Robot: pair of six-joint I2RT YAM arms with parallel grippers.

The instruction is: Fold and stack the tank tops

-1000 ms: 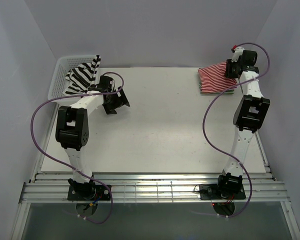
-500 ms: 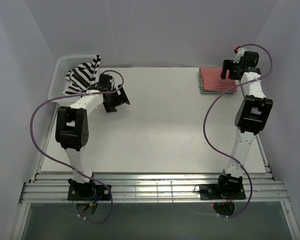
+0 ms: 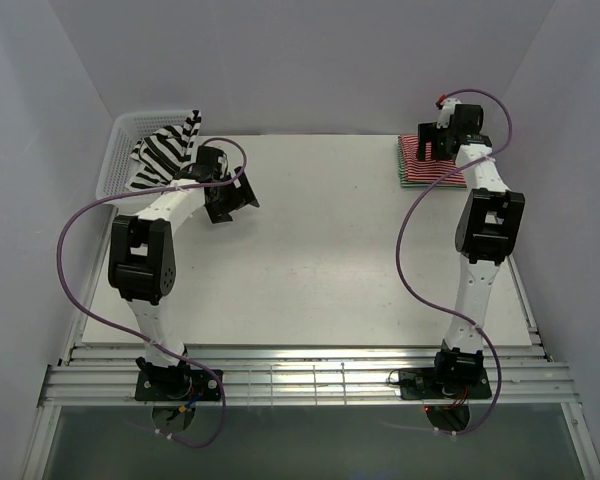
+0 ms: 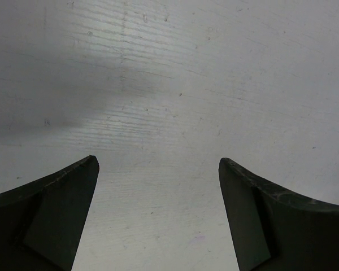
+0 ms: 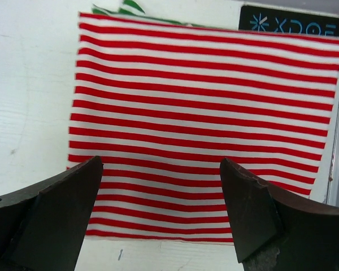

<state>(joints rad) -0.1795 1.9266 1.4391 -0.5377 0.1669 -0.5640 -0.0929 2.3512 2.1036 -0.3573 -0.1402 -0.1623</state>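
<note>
The right gripper had released the folded red-and-white top and shifted left, jaws wide apart. The left gripper stayed open, empty.

At the surface's far right corner, the green-and-white top is almost wholly buried under the red-and-white top; only a scrap shows. From above, the right arm covers part of that pile, and the left arm hides the black-and-white top's near end. Each wrist view cuts its fingers off at the bottom.
</note>
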